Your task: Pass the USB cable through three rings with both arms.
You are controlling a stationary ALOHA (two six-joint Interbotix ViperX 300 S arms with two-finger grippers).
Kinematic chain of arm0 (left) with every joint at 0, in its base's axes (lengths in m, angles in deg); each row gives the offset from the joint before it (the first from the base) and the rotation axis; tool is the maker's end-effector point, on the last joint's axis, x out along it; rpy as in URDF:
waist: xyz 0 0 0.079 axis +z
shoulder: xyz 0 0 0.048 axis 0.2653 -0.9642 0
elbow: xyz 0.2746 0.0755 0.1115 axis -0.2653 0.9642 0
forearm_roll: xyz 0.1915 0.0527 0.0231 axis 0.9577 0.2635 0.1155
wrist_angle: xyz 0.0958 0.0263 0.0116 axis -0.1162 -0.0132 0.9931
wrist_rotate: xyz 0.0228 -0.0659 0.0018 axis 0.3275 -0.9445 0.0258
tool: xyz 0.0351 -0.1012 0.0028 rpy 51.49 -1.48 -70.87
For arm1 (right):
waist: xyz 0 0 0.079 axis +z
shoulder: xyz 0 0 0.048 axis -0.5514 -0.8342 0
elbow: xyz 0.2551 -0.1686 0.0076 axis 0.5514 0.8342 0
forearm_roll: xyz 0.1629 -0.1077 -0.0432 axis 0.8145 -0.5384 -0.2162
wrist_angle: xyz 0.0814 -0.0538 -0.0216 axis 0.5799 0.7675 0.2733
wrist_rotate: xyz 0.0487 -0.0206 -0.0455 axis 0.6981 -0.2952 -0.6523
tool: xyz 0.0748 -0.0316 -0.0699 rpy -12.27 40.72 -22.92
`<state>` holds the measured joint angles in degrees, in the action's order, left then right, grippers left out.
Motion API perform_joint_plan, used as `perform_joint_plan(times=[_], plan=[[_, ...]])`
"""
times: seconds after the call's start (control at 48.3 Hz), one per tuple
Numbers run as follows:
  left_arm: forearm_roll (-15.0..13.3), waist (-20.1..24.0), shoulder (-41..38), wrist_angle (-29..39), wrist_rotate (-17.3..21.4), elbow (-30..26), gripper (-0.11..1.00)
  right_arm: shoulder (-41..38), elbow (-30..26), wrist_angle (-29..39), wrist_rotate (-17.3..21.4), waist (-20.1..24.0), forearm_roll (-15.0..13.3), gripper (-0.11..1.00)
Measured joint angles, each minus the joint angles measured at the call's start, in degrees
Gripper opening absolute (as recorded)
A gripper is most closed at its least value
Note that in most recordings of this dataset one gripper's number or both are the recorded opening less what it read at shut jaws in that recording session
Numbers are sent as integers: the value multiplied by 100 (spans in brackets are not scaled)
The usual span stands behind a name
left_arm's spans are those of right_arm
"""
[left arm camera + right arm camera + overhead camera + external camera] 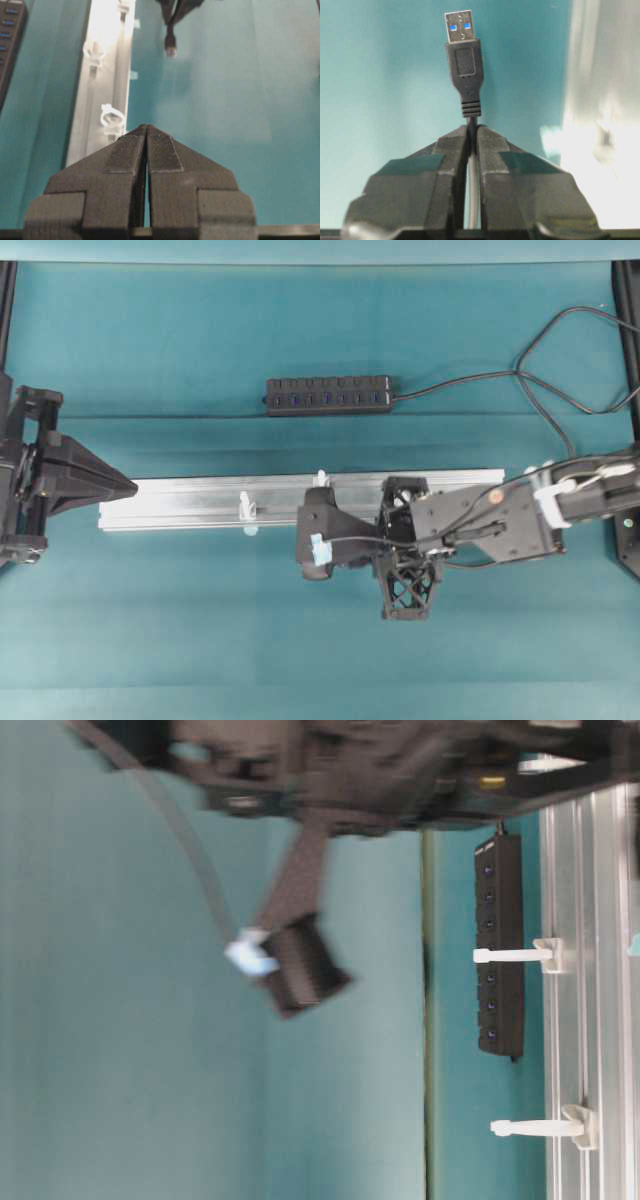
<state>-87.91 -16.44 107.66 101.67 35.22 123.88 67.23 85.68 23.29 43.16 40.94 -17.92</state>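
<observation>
In the right wrist view my right gripper [472, 127] is shut on the USB cable just behind its black plug [464, 55]; the plug sticks out past the fingertips over the teal table. Overhead, the right gripper [312, 550] hovers in front of the silver rail [200, 502], near the middle. The left wrist view shows the plug [171, 47] hanging free, to the right of the rail. Three white rings [111, 117] [93, 50] [124, 7] stand along the rail. My left gripper [146, 127] is shut and empty, at the rail's left end [128, 485], well short of the nearest ring.
A black multi-port hub [328, 395] lies behind the rail, and its cord loops off to the back right [560, 350]. The table-level view shows two rings [520, 955] [540, 1127] and the hub [500, 950]. Black frame posts stand at both side edges.
</observation>
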Motion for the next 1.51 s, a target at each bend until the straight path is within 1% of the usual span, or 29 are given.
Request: perform_joint_plan(times=[0.165,0.393,0.517,0.621,0.703,0.786,0.931,1.262,1.303,1.365,1.427,1.51], plan=[[0,0,26,-9,0,0,0,264,-167,519,-185,0,-9,-9],[0,0,53,0,-9,0,0,668,-211,1230,-299,-9,-62,-9],[0,0,53,0,-9,0,0,923,-211,1670,-308,-44,-272,-9],[0,0,62,0,0,0,0,1187,-158,2021,-316,-88,-571,-9],[0,0,62,0,-9,0,0,1354,-26,2171,-334,-132,-729,-9],[0,0,62,-9,-9,0,0,1494,158,2206,-334,-211,-809,-9],[0,0,53,-53,-9,0,0,1705,510,2039,-343,-290,-835,-9],[0,123,53,-396,-9,-9,1,2074,1433,1195,-334,-343,-861,-9],[0,132,35,-439,-18,-18,5,2083,1529,1090,-334,-352,-861,-9],[0,141,26,-466,-18,-26,14,2092,1635,940,-334,-360,-861,-9],[0,141,0,-492,-18,-44,30,2092,1731,782,-343,-378,-861,-9],[0,141,-79,-492,-18,-79,55,2092,1837,598,-334,-396,-861,-9]])
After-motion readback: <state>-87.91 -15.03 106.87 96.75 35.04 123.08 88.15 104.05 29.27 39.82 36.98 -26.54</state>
